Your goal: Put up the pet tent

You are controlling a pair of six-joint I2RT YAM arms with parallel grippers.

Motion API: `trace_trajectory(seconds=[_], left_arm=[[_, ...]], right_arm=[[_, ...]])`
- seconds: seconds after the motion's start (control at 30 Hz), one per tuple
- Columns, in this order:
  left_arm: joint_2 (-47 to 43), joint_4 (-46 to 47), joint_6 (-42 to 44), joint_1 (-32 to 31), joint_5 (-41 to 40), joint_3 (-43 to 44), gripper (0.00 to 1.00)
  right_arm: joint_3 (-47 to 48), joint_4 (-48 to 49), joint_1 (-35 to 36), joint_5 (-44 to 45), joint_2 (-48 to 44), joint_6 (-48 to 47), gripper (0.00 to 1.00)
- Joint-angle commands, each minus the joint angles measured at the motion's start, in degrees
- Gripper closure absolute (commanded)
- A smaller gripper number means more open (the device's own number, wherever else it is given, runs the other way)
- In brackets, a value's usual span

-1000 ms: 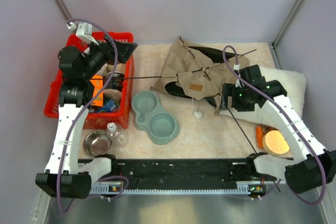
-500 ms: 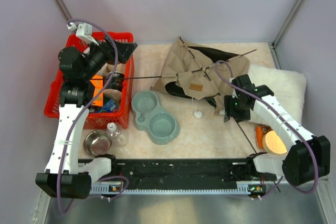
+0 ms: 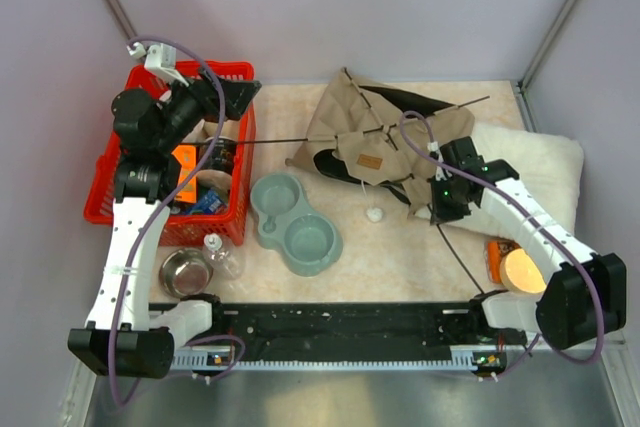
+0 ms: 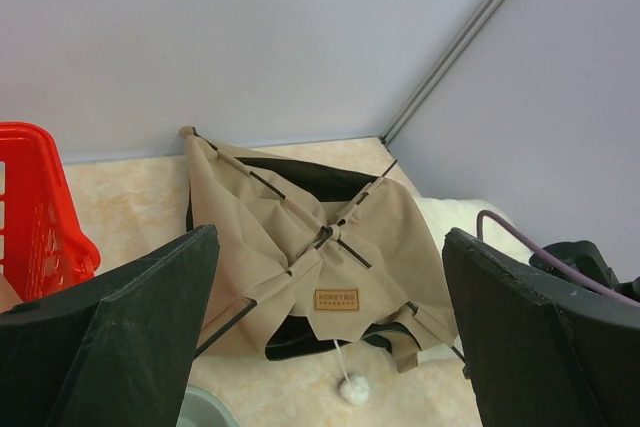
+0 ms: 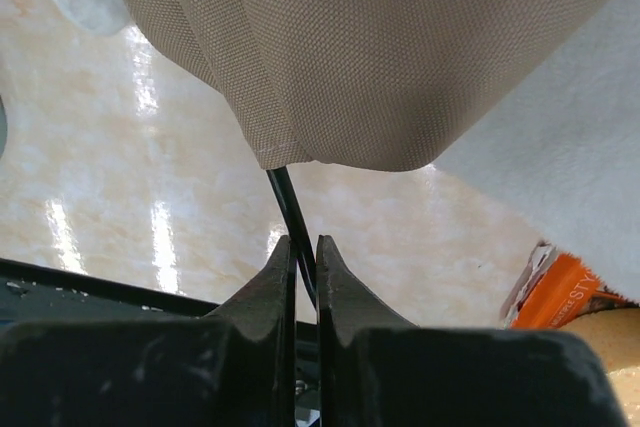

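Right claw [image 5: 303,247]: my jaws pinch shut on the thin pole [image 5: 288,195] at the tent's near-right hem.
Pet tent [image 3: 385,132]: collapsed flat, up-left of my claw.
Left claw [image 4: 328,247]: gaping, well apart over the red basket [image 3: 98,209].
Pole axis: from hem toward the near rail [image 3: 340,327].
Hidden: pole's far end under fabric, probably sleeved.

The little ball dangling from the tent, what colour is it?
White pompom, clearest in the left wrist view.

The right gripper [image 5: 302,247], its fingers [image 5: 272,282] wide apart a second earlier, now pinches them together on the thin dark pole [image 5: 289,199] that sticks out beneath the near right corner of the tan felt-like fabric pet tent [image 3: 375,132].
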Motion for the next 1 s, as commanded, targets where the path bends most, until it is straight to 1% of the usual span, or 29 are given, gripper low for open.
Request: trace_trajectory(seconds=[0.0,0.07,0.2,0.27,0.43,0.5,0.67,0.8,0.9,0.97], left_arm=[[-0.2,2.3,0.8,0.2,-0.3,1.3,0.02],[-0.4,2.2,0.6,0.1,-0.2,1.0,0.02],[-0.6,2.2,-0.2,0.1,0.1,0.6,0.02],[-0.8,2.0,-0.6,0.1,-0.2,0.3,0.02],[-1.4,1.7,-1.0,0.1,-0.6,-0.5,0.02],[-1.3,1.5,-1.4,0.1,-0.3,-0.5,0.03],[-1.1,1.8,-3.1,0.1,1.0,-1.7,0.03],[-0.6,2.5,-4.5,0.1,2.6,-2.6,0.03],[0.0,3.2,-5.7,-0.4,4.3,-2.8,0.04],[0.3,3.2,-5.6,-1.1,4.5,-2.6,0.04]], right_arm=[[5.8,5.6,0.4,-3.4,0.2,1.7,1.0],[7.3,7.5,0.4,-5.0,0.2,3.9,1.0],[10.5,12.4,0.4,-11.0,0.6,11.4,1.0],[11.2,15.0,0.3,-13.9,0.7,14.8,1.0],[10.9,23.7,0.5,-17.4,-0.3,21.5,1.0],[10.8,26.9,0.5,-17.0,-0.5,22.9,1.0],[12.2,29.4,0.5,-14.2,0.2,25.8,1.0],[11.3,33.6,0.8,-12.8,0.2,29.4,1.0],[10.3,37.1,2.5,-11.9,0.3,31.8,1.0],[10.3,37.3,3.9,-11.1,0.9,31.8,1.0]])
